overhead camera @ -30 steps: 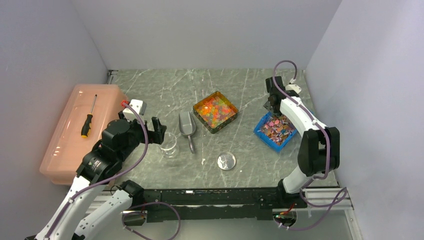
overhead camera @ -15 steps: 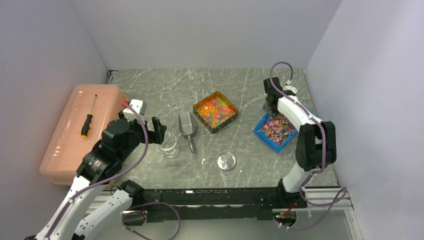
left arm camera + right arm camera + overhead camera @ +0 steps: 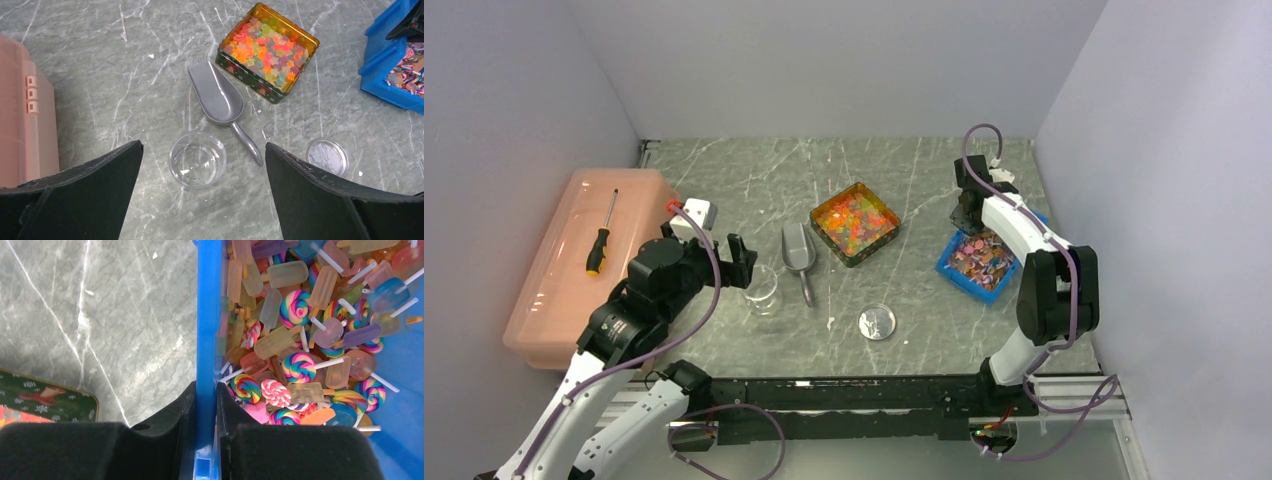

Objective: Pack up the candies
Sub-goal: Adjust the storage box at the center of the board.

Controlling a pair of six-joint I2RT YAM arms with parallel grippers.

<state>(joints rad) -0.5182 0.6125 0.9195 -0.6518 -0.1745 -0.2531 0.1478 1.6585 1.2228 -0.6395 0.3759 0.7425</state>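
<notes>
Right gripper point(image 3: 206, 390) is closed down on the left wall of the blue plastic bin point(image 3: 208, 300): one black finger presses the outside of the wall, the other the inside, with only the thin wall between them. The bin sits at the right side of the grey marbled table point(image 3: 125, 75) and is filled with lollipop and ice-pop shaped pieces point(image 3: 300, 365) in mixed pastel and rainbow colours. Left gripper point(image 3: 202, 146) is spread fully apart, holding and touching nothing, hovering above the small clear round cup point(image 3: 197, 160), which stands upright and empty between the two fingers in the wrist view. The candies point(image 3: 267, 47), tiny glossy orange, yellow, red and green pieces, fill the square gold-rimmed tin point(image 3: 245, 75) near the table centre. The grey metal scoop point(image 3: 217, 97) lies flat just left of the tin, with its handle pointing toward the near edge, close to the cup. A small round clear lid point(image 3: 327, 156) lies flat, right of the scoop handle. On the far left is a pink translucent plastic box point(image 3: 554, 290) with a black-and-orange screwdriver point(image 3: 600, 240) lying on its lid.
</notes>
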